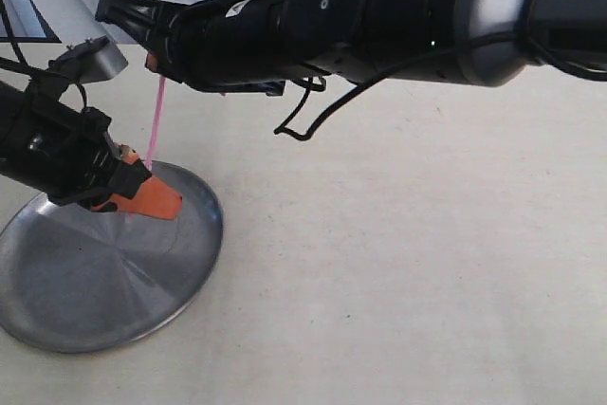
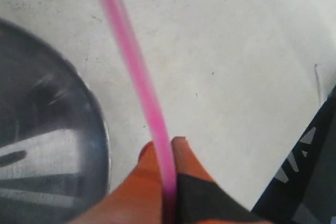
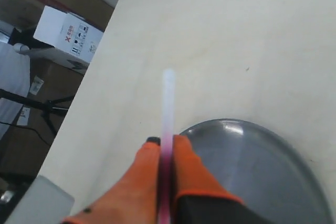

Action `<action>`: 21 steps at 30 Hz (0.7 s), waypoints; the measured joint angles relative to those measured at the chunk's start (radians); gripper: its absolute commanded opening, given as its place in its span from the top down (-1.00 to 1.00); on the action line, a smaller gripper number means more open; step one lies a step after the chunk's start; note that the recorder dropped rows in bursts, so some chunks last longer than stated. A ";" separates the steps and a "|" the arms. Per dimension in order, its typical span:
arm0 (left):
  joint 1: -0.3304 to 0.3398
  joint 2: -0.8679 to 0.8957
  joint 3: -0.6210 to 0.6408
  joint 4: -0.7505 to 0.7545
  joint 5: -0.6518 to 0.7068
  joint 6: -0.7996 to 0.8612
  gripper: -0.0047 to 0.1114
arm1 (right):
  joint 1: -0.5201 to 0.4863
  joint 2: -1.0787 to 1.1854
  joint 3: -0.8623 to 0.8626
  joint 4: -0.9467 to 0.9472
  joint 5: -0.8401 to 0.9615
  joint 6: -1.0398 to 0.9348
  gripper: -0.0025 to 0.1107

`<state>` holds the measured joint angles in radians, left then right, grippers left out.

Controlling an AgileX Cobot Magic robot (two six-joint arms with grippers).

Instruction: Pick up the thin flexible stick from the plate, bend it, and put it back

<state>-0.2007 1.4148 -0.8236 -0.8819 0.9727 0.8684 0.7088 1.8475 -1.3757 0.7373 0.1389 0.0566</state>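
I judge this to be the bending step. The stick [image 1: 156, 120] is off the plate [image 1: 85, 282] and gripped near both ends, standing almost upright above the plate's far rim. It looks close to straight, with only a faint curve in the left wrist view, so the bend seems not yet made.

On the left, my left gripper [image 2: 164, 148] hangs well above the plate's far edge. Its orange fingers [image 2: 191, 166] are narrow, pinched on the stick's lower part. The stick runs out from between them and up, away from the plate.

Higher above the plate, my right gripper [image 3: 164, 142] reaches across from the right side. Its orange fingers [image 3: 186, 171] are likewise pressed tight on the stick's upper part, and the stick's pale end juts out past their tips.

Next, I judge, the two grips must come toward each other, the upper one sinking toward the plate, so the stick bows between them. Both pinches need to hold firm, because a rod this thin could slip or spring free. After that it goes down flat inside the plate's rim.
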 measured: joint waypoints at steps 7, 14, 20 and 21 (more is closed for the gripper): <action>0.000 0.000 -0.016 -0.061 0.016 0.051 0.92 | 0.000 -0.068 0.000 -0.158 0.033 -0.004 0.96; 0.000 -0.025 -0.070 -0.083 0.069 0.092 0.92 | 0.000 -0.092 -0.010 -0.237 0.033 -0.004 0.96; 0.000 -0.030 -0.081 -0.102 0.097 0.134 0.92 | 0.000 -0.110 -0.010 -0.296 0.040 -0.004 0.96; 0.000 -0.030 -0.083 -0.111 0.106 0.152 0.92 | 0.000 -0.117 -0.010 -0.311 0.045 -0.004 0.96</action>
<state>-0.2007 1.3851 -0.9064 -0.9930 1.0789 1.0205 0.7088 1.7302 -1.3862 0.4263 0.1842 0.0526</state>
